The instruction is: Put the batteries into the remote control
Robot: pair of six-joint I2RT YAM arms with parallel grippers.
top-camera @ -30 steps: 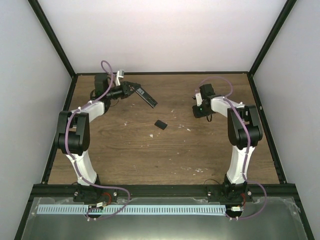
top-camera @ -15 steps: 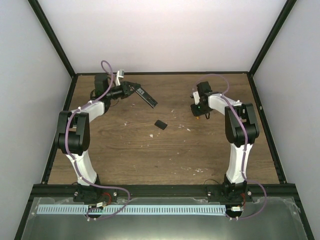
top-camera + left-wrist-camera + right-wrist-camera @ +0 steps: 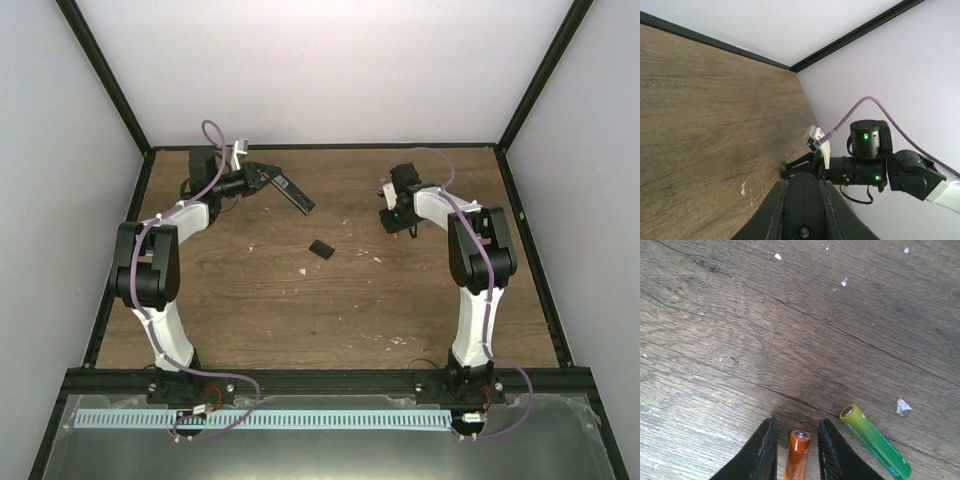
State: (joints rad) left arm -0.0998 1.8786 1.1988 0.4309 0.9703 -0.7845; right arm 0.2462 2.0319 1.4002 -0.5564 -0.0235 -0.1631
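Observation:
The black remote control (image 3: 295, 195) hangs above the far left of the table, with my left gripper (image 3: 264, 178) shut on one end of it. In the left wrist view the remote (image 3: 802, 207) is seen end-on between the fingers (image 3: 771, 205). My right gripper (image 3: 797, 420) is open and low over the wood, its fingers either side of an orange battery (image 3: 797, 455) with a gap on each side. A second, green-jacketed battery (image 3: 875, 440) lies just outside the right finger (image 3: 832, 452). From above, the right gripper (image 3: 392, 221) is right of the middle of the table.
A small black squarish cover piece (image 3: 321, 249) lies on the wood between the two arms. Pale chips of wood (image 3: 902, 407) are scattered near the batteries. Black frame rails (image 3: 320, 146) border the table's far edge and sides.
My right gripper has shifted a little left and toward the far edge, low over the batteries. The left arm and the remote have not moved.

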